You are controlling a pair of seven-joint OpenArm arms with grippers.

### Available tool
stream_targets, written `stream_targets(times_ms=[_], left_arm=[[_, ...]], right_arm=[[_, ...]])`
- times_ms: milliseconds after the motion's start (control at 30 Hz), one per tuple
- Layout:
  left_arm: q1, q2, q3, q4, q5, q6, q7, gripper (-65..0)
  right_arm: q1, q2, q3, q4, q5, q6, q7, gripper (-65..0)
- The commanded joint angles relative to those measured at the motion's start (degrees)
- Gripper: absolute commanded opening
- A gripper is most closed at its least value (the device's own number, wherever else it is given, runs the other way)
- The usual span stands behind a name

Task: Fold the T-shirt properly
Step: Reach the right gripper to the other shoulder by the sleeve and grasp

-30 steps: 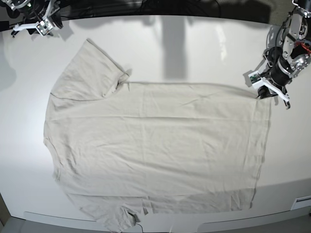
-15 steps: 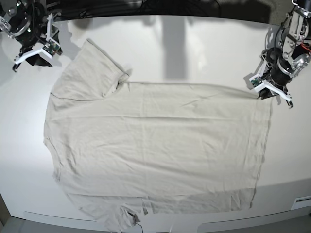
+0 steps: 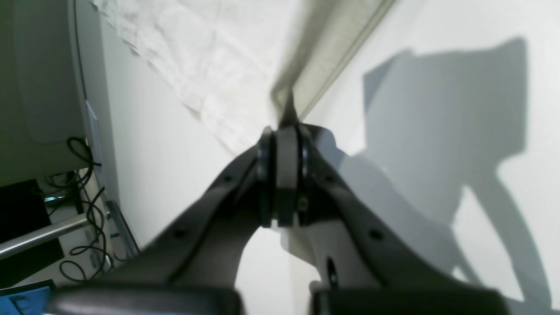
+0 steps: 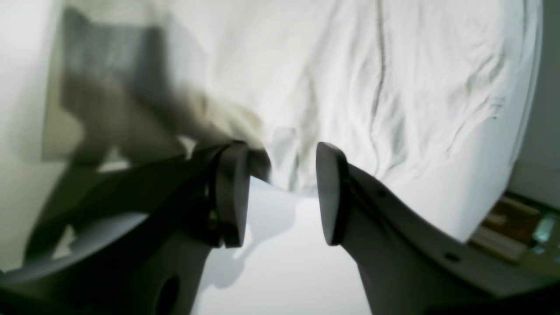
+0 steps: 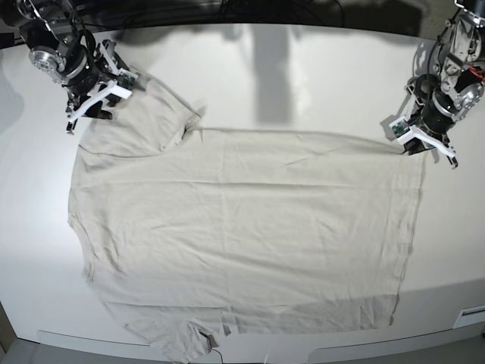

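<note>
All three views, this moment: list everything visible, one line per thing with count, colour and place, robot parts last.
T-shirt: one, pale grey-beige, spread flat across the middle of the table, sleeves toward the base view's left, hem toward its right.
Table: one, white, under the whole shirt.
Cables: several, black, off the table edge in the left wrist view.
Left gripper: one, black and white, at the shirt's far hem corner on the base view's right, shut on a pinch of the cloth.
Right gripper: one, black and white, at the far sleeve on the base view's left, jaws open with the sleeve edge just ahead of them.
</note>
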Motion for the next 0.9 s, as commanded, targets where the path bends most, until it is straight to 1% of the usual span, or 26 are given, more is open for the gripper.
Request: stream_targets(times_ms=[0, 100, 200, 233, 367, 467, 667, 767, 867], left_arm=[[1.7, -0.4, 0.5, -1.2, 0.7, -4.9, 5.5, -65.0], [1.7, -0.4, 0.5, -1.2, 0.5, -2.7, 6.1, -65.0], [1.7, -0.4, 0.5, -1.2, -0.8, -2.7, 6.2, -65.0], [1.7, -0.4, 0.5, -1.2, -1.3, -2.7, 6.3, -65.0], [1.7, -0.4, 0.5, -1.2, -2.5, -2.7, 6.5, -65.0], [1.7, -0.4, 0.5, -1.2, -2.5, -2.7, 7.1, -65.0], [1.7, -0.4, 0.5, -1.2, -2.5, -2.7, 7.1, -65.0], [1.7, -0.3, 0.5, -1.2, -2.5, -2.7, 7.1, -65.0], [1.7, -0.3, 0.5, -1.2, -2.5, -2.7, 7.1, -65.0]], right_arm=[[-0.1, 1.6, 0.3, 0.3, 0.0, 0.4, -0.7, -39.0], [-0.1, 3.6, 0.3, 0.3, 0.0, 0.4, -1.7, -39.0], [-0.1, 5.0, 0.3, 0.3, 0.7, 0.4, -4.0, -39.0], [-0.1, 5.0, 0.3, 0.3, 1.4, 0.4, -4.7, -39.0], [-0.1, 4.8, 0.3, 0.3, 2.2, 1.5, -4.1, -39.0], [-0.1, 5.0, 0.3, 0.3, 1.5, 1.4, -6.4, -39.0], [-0.1, 7.9, 0.3, 0.3, 1.6, 0.6, -8.2, -39.1], [-0.1, 8.5, 0.3, 0.2, 1.6, 0.6, -7.7, -39.1], [-0.1, 8.2, 0.3, -1.5, 1.5, 0.6, -3.1, -39.0]])
